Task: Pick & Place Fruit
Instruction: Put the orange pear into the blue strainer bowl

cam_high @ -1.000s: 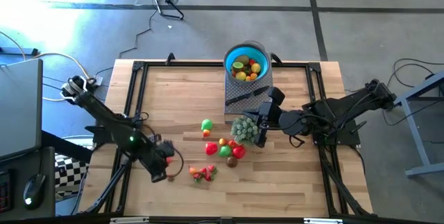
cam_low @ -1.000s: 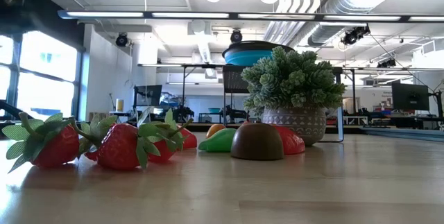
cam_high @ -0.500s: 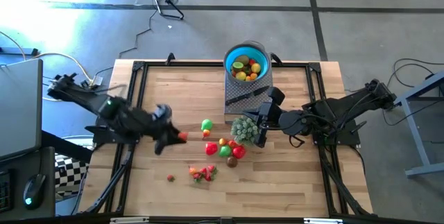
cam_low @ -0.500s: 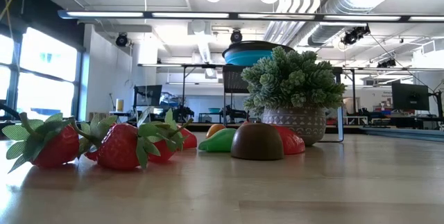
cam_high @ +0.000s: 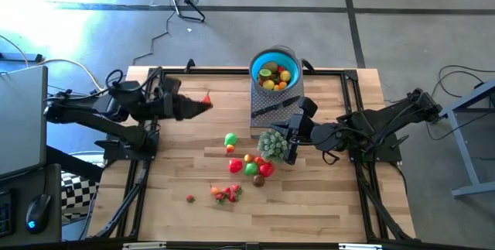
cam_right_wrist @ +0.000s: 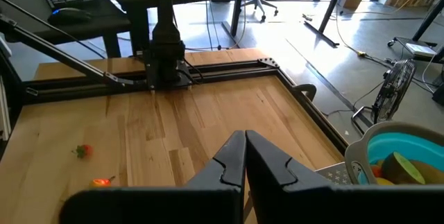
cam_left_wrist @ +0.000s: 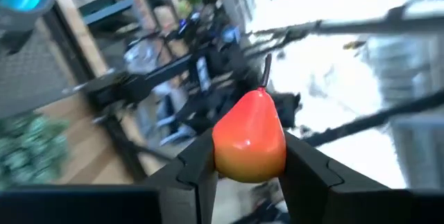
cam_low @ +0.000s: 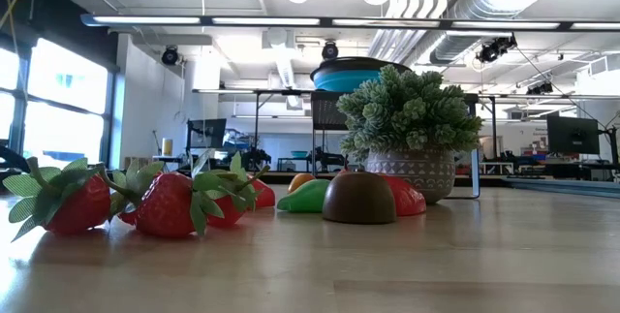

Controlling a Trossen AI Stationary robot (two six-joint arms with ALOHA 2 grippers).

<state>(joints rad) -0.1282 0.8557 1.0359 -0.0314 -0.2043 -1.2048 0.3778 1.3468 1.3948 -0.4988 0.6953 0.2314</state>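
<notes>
The left pincer (cam_left_wrist: 248, 165) grasps a red-orange toy pear (cam_left_wrist: 249, 139) between its fingers (cam_left_wrist: 195, 172), raised over the far left of the wooden surface (cam_high: 325, 211). The left arm reaches in from the left edge, stretched level towards the blue bowl (cam_high: 275, 56), which already holds several fruits at the far side. More fruits (cam_high: 249, 164) lie mid-surface, with strawberries (cam_low: 170, 203) nearer. The right pincer (cam_right_wrist: 244, 156) is clenched on nothing, hovering beside the potted plant (cam_high: 273, 144). No writing is legible.

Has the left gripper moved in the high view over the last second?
Yes. The left gripper has swung from the table's near edge up toward the blue bowl, jaws shut on a red-orange fruit.
</notes>
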